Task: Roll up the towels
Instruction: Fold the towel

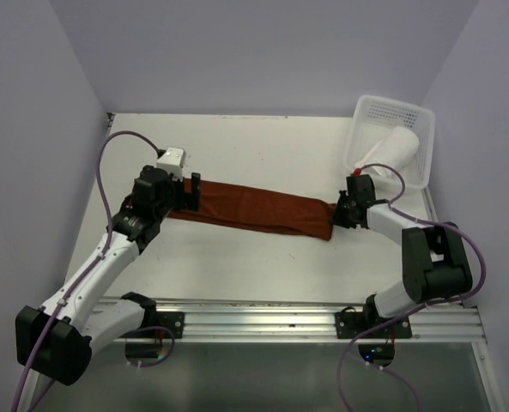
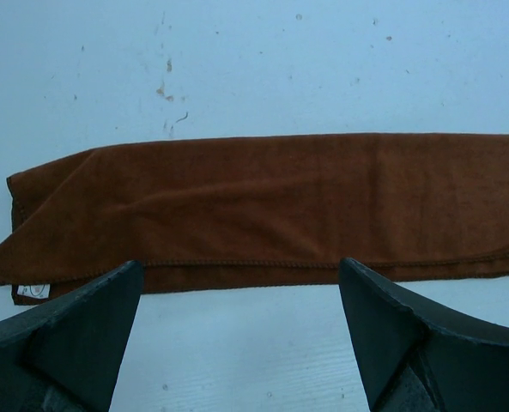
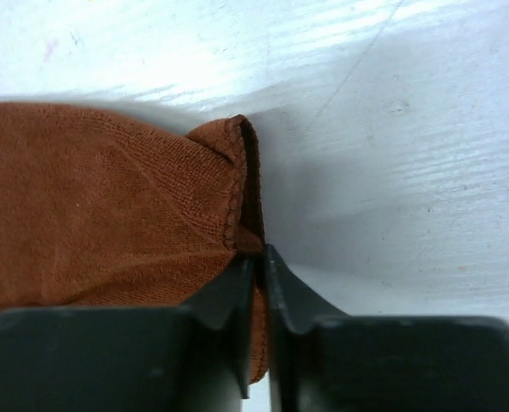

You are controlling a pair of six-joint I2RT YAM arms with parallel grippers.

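The rust-brown towel (image 1: 254,209) lies folded into a long narrow strip across the middle of the table. My left gripper (image 1: 190,193) stands wide open over the strip's left end, its fingers (image 2: 82,326) just short of the near edge of the brown towel (image 2: 271,206), with nothing between them. At the strip's right end my right gripper (image 1: 345,209) is shut on the hem; in the right wrist view the jaws (image 3: 260,255) pinch the edge of the brown towel (image 3: 108,206). The white towel (image 1: 393,150) lies rolled inside the basket.
A white perforated plastic basket (image 1: 391,106) stands at the table's back right corner, just behind my right gripper. Lilac walls close in the table on the left, the back and the right. A metal rail (image 1: 263,318) runs along the near edge.
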